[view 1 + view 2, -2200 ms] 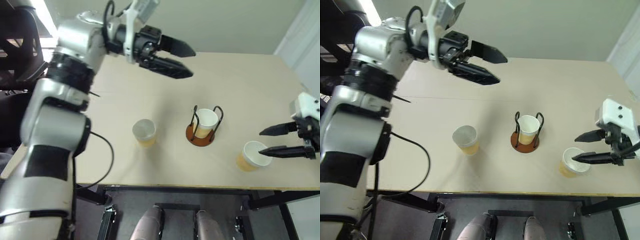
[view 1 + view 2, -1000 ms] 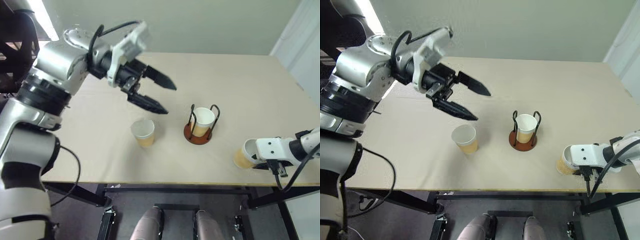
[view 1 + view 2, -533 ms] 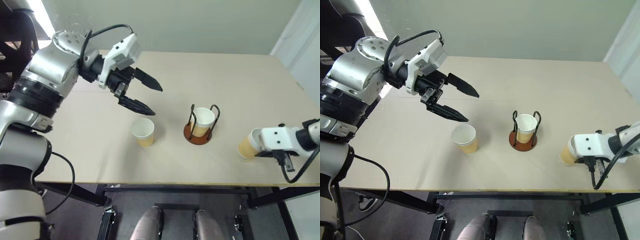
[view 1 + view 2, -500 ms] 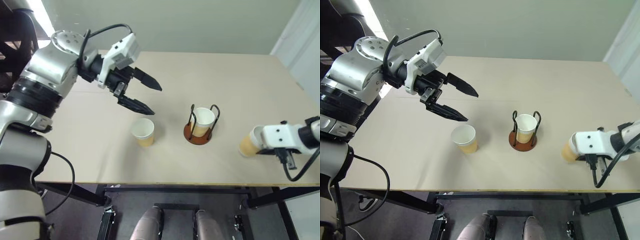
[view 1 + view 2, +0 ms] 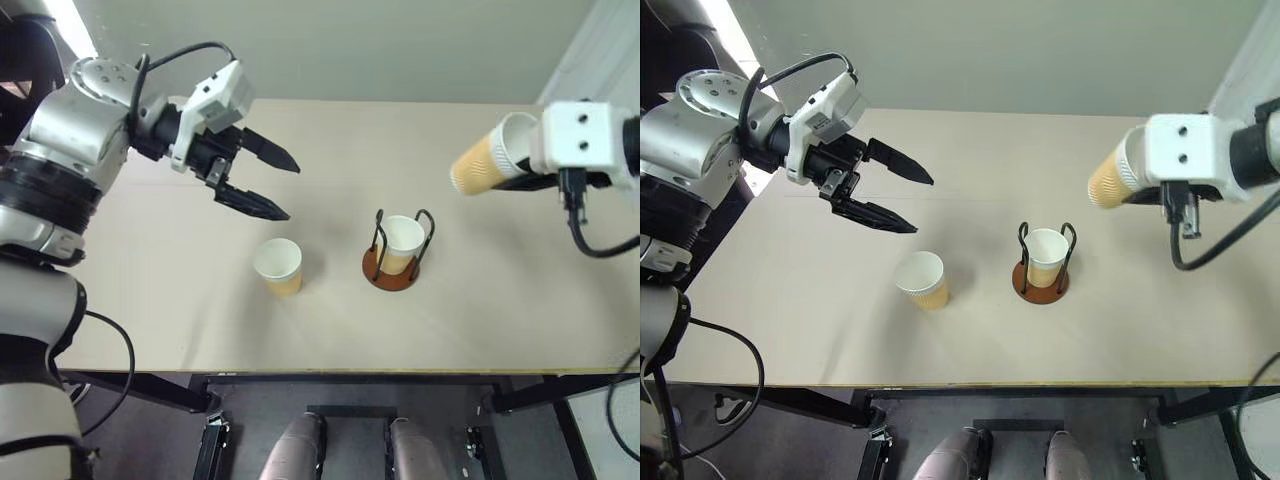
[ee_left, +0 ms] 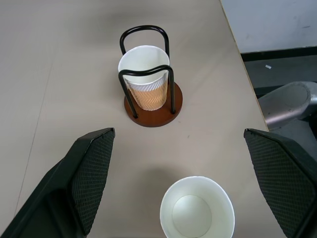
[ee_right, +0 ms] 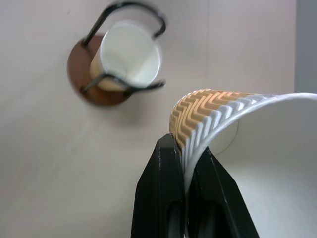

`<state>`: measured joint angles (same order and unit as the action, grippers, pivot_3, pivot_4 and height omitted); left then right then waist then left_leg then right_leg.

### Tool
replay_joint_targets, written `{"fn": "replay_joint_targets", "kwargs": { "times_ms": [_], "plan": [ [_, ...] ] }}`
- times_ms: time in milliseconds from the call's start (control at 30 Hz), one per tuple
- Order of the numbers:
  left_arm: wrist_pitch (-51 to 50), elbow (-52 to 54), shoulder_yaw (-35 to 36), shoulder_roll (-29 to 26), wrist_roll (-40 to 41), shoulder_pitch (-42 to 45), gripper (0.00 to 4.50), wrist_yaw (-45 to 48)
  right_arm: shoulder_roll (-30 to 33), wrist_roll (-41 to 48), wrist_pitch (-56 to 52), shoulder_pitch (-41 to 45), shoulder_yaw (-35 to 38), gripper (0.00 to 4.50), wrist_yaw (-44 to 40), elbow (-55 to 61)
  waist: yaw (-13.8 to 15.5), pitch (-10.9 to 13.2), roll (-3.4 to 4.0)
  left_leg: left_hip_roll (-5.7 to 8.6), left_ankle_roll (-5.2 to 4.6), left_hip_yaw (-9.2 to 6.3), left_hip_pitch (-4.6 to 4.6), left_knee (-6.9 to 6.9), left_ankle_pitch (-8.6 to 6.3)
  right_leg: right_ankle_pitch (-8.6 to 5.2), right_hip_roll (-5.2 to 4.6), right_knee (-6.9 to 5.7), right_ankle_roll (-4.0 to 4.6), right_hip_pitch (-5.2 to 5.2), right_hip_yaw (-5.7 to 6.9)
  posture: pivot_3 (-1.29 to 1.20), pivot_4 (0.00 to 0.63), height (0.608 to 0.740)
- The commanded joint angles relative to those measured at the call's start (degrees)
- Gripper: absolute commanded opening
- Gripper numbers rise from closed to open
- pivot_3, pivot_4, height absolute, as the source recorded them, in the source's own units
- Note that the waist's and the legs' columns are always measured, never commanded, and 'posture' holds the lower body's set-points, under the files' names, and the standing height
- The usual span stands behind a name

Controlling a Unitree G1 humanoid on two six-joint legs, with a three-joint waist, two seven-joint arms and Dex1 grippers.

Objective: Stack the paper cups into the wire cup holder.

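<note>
Paper wall pinched between my right gripper [image 7: 184, 198] fingers: the held cup [image 5: 480, 158] lies tilted, high and right of the wire cup holder [image 5: 394, 250]. My left gripper [image 5: 272, 187], fingers apart, hovers left of it above the loose cup [image 5: 278, 266].

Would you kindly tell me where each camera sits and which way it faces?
Head views: look down over the table; both arms show, left hand open, right hand lifting a cup.
Left wrist view: looks along its open fingers at the free cup and wire cup holder.
Right wrist view: fingers pinch the held cup's wall.
All share the holder.
</note>
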<state>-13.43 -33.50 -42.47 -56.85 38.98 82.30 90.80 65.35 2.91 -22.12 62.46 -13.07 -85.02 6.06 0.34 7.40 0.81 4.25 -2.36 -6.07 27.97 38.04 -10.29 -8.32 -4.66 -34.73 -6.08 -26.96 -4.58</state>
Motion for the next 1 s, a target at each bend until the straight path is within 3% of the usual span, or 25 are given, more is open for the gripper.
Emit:
{"fn": "replay_joint_targets", "kwargs": {
  "times_ms": [33, 233, 1000],
  "plan": [
    [0.9, 0.1, 0.3, -0.5, 0.1, 0.8, 4.5, 1.7, -2.3, -1.6, 0.2, 3.4, -1.9, 0.05, -1.3, -0.4, 0.0, 0.0, 0.0, -0.01, 0.02, 0.01, 0.01, -0.06, 0.0, -0.05, 0.08, -0.05, 0.07, -0.04, 0.14, 0.0, 0.15, 0.74],
    [1.1, 0.5, -0.1, -0.6, 0.0, 0.6, 4.5, 1.7, -6.1, -3.7, 3.1, 6.4, -5.1, 0.05, -3.7, -2.1, 0.0, 0.0, 0.01, -0.04, 0.56, 0.01, 0.11, -0.06, 0.27, -0.23, 0.0, -0.17, 0.16, -0.17, 0.26, 0.0, 0.15, 0.74],
    [1.1, 2.8, 0.4, -1.7, 0.3, -1.3, 4.5, 1.7, -13.2, -9.0, 15.9, 9.5, -13.7, 0.05, -7.5, -7.2, -0.1, 0.0, 0.04, -0.17, 0.48, -0.45, 0.09, -0.07, 0.3, -0.01, 0.23, -0.25, 0.63, -0.14, 0.5, 0.0, 0.15, 0.74]
  ]
}}
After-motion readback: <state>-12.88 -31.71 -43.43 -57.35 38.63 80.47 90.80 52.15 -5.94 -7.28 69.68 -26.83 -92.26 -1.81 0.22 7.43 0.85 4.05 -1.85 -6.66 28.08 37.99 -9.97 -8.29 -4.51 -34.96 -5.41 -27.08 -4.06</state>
